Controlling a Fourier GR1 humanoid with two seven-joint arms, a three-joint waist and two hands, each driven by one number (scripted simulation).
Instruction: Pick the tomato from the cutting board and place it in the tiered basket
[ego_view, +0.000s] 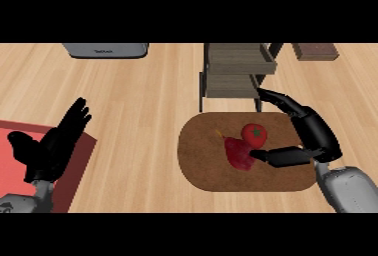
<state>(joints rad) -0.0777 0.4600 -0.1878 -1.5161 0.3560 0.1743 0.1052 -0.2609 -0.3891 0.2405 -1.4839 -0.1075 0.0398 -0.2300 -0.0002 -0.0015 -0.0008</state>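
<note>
Your left robot hand (52, 145) rests open, fingers up, over a red mat (83, 146) at the tabletop's (140, 110) left edge. The tomato (255, 133) sits on the board (207, 165), on the near side of the basket (236, 70). Your right robot hand (317, 136) is spread wide just beside the tomato, holding nothing.

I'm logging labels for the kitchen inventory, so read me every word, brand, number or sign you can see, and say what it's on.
grey appliance: a short dark marking on its front face, too small and blurred to read.
cutting board: no text.
tomato: no text.
tiered basket: no text.
Nothing in this view can be read as a word or a number.
</note>
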